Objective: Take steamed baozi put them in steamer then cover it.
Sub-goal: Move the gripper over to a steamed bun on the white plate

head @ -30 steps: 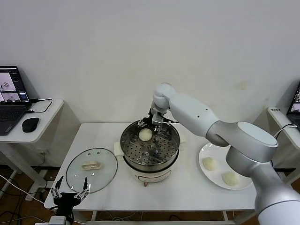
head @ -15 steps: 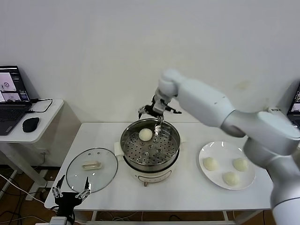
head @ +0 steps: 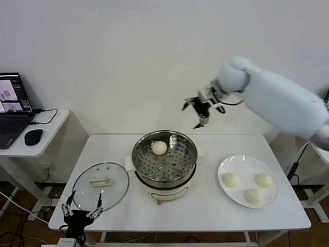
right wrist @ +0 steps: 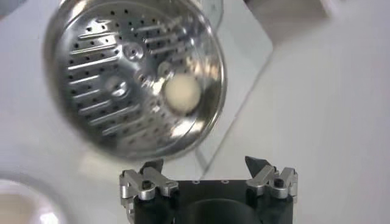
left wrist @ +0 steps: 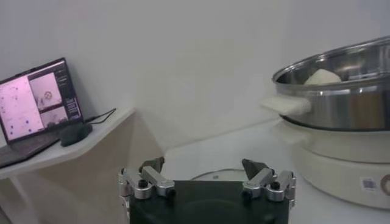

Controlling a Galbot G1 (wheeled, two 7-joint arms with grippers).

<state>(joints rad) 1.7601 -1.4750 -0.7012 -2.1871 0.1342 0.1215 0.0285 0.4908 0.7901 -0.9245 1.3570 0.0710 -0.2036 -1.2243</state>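
The steel steamer (head: 164, 160) sits on its white pot base at the table's middle. One baozi (head: 159, 147) lies on its perforated floor at the back; it also shows in the right wrist view (right wrist: 182, 93). Three baozi (head: 230, 179) (head: 263, 180) (head: 252, 195) lie on the white plate (head: 241, 165) at the right. The glass cover (head: 100, 185) with cream handle lies flat at the table's left. My right gripper (head: 197, 111) is open and empty, high above and behind the steamer's right side. My left gripper (head: 81, 211) is open, low at the table's front left edge by the cover.
A side table at the left holds a laptop (head: 13, 105) and a black mouse (head: 33, 136). A white wall stands close behind the table. Another laptop's edge (head: 325, 110) shows at the far right.
My right gripper has risen out of the steamer and swung up and to the right, leaving one baozi inside. The third plate baozi is uncovered again. The left gripper barely shifted.
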